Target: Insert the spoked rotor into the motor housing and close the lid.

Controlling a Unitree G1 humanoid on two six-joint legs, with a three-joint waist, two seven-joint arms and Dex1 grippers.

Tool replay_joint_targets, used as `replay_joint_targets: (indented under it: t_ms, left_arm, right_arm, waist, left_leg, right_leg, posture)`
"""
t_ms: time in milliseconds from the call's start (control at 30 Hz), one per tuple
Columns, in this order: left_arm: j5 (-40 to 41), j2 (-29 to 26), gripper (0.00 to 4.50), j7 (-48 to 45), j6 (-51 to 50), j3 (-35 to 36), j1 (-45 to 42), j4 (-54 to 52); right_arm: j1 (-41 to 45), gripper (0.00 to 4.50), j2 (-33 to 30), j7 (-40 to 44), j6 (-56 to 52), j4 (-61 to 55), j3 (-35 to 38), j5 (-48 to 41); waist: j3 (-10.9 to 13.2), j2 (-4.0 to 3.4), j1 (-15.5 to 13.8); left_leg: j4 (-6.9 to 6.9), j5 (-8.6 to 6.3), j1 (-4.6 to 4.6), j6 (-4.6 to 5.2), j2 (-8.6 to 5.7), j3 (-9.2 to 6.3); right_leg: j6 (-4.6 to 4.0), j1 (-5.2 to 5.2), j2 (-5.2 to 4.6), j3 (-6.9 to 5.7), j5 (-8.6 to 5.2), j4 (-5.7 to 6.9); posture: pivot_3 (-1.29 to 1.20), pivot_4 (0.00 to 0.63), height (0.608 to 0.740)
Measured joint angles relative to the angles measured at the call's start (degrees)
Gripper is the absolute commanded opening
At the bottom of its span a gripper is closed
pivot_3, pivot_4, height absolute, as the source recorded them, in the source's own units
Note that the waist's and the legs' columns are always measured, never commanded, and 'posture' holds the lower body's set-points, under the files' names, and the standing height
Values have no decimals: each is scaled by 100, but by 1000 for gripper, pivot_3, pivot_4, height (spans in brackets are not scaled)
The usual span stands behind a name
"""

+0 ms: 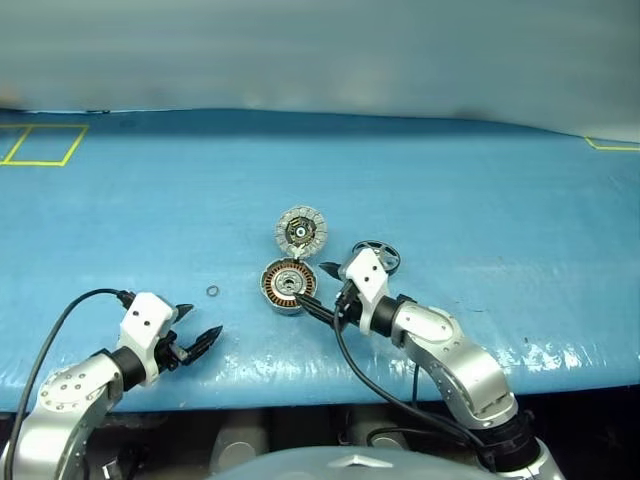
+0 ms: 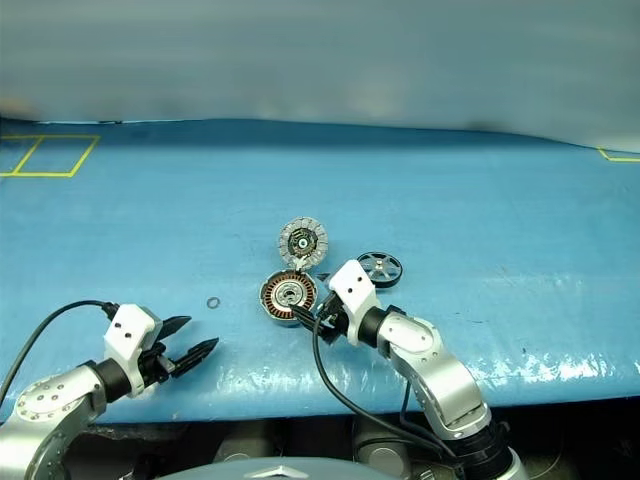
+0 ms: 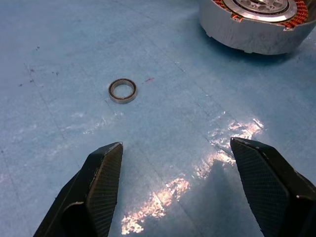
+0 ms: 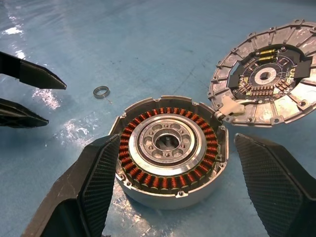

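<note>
On the blue table, the right gripper, jaws spread and empty, straddles the open motor housing; the spoked rotor lies just behind that arm, but the arm should stay at the housing while the open left gripper goes to the small ring first.

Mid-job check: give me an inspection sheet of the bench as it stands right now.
Surface: blue table cover, glossy, glare near the front edge.
Motor housing: open, copper windings showing, no rotor inside.
Lid: swung open, lying flat, joined to the housing's rim.
Spoked rotor: on the table to the right of the housing, untouched.
Clutter: small washer ring left of the housing.
Left gripper: open, empty, aimed toward the washer ring.
Right gripper: open, fingers either side of the housing, not gripping.
Cables: black cable along each arm.
Surroundings: yellow tape marks at the far corners; nothing else seen.
</note>
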State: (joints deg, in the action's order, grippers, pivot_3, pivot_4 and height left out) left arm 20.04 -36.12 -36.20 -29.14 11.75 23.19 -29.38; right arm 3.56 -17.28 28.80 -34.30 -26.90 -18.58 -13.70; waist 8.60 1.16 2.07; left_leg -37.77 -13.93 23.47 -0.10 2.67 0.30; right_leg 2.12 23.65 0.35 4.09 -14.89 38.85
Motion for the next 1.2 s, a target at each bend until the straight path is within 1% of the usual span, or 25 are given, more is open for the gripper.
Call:
replay_joint_targets:
  t_ms: [167, 300, 567, 733, 900, 1133, 1200]
  left_arm:
    - [-286, 15, 3773, 261, 81, -8, -346, 59]
    - [-342, 337, 3773, 392, 250, -72, -626, 452]
    - [-654, 546, 3773, 485, 583, -419, -1108, 1396]
    - [-721, 576, 3773, 352, 797, -619, -1510, 1814]
    - [-767, 572, 3773, 204, 872, -764, -1703, 1983]
    - [-866, 456, 3773, 114, 812, -911, -1717, 1974]
    - [-870, 415, 3395, 107, 791, -919, -1680, 1946]
  right_arm:
    - [4, 3903, -20, 8, 0, 4, -2, 0]
    - [28, 3903, -25, 31, 0, 12, -3, 1]
    - [92, 3903, 11, 26, 0, 131, -20, 8]
    - [117, 3903, 53, 3, 9, 142, -78, 9]
    - [118, 3903, 87, -9, 16, 143, -83, 9]
    - [53, 3903, 125, -48, 20, 142, -93, 11]
    - [47, 3903, 127, -56, 21, 141, -92, 14]
  waist:
    - [0, 0, 2]
    - [-1, 3, 0]
    - [-1, 3, -3]
    - [-1, 2, -10]
    - [-2, 1, -19]
    - [-4, -1, -17]
    - [-5, -2, -10]
  left_leg:
    - [1, 0, 0, 0, -5, 0]
    - [0, 0, 1, 0, -6, 0]
    - [-2, 0, 2, 0, -10, 0]
    - [-5, 0, 2, 0, -10, 0]
    - [-6, 0, 2, 0, -10, 0]
    - [-6, 0, -1, 0, -8, -1]
    - [-5, 0, -4, 0, -7, -2]
  right_leg:
    - [1, 0, 4, -1, 1, 0]
    - [4, -1, 4, -1, 3, 0]
    - [7, -2, 7, -3, 6, 1]
    - [9, -5, 8, -2, 8, 2]
    - [12, -7, 7, -3, 9, 2]
    - [12, -10, 5, -1, 9, 2]
    - [11, -11, 5, -1, 8, 2]
  posture:
    - [0, 150, 740]
    - [0, 150, 740]
    - [0, 150, 740]
    - [0, 150, 740]
    - [0, 150, 740]
    - [0, 150, 740]
    - [0, 150, 740]
